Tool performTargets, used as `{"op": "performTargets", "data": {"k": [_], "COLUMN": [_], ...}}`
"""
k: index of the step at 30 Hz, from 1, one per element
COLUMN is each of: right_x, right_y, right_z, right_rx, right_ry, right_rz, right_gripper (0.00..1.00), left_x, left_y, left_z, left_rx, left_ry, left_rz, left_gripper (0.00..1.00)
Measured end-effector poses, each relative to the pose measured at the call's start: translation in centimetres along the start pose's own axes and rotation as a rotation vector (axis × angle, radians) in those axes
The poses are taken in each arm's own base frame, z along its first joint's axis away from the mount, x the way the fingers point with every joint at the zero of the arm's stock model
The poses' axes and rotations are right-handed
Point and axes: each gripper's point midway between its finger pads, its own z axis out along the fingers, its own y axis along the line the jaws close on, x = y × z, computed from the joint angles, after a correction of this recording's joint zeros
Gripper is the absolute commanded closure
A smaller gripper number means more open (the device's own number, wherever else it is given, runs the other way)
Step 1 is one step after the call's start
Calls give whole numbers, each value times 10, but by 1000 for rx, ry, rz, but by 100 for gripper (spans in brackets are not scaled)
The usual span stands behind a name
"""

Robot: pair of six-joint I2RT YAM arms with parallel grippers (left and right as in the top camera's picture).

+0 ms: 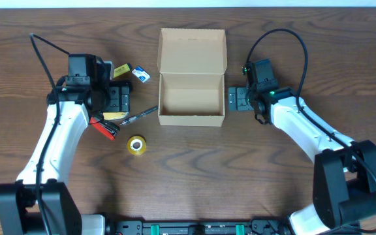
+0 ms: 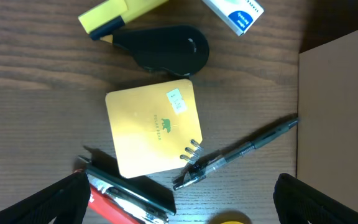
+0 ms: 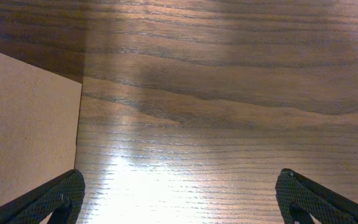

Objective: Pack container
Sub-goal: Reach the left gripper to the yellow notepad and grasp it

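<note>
Two end effectors flank the box (image 1: pixel 192 98), which sits mid-counter (image 3: pixel 229 93) with its lid folded back to the far side and its inside bare, so nothing blocks a drop from above. The left end effector (image 1: pixel 124 99) hangs with jaws spread wide over a cluster of items left of the box. A yellow notepad (image 2: pixel 154 127) lies directly below it, with a pen (image 2: pixel 238 152) against its near-right corner. That spread suits the notepad's width, so it is probably the first pick. The right end effector (image 1: pixel 232 99), equally wide open and empty, hovers just right of the box over bare wood, likely placed to steady it. Packing looks not yet begun.
</note>
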Motion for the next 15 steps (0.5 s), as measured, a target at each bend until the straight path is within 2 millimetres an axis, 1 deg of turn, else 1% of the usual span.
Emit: {"op": "performTargets", "data": {"k": [5,9,12,15], "right_x": [0,0,0,0], "right_y": [0,0,0,0], "right_z": [0,0,0,0], "right_rx": [0,0,0,0], "right_ry": [0,0,0,0], "right_rz": [0,0,0,0], "right_gripper": [1,1,1,1], "left_x": [-1,4,10,10], "left_y": [2,14,24,30], "left_z": [13,33,53,67], "left_rx": [-1,-59,-104,-126], "left_ry": [10,50,87,92], "left_rz": [3,6,5,6], "left_gripper": [5,5,5,5]}}
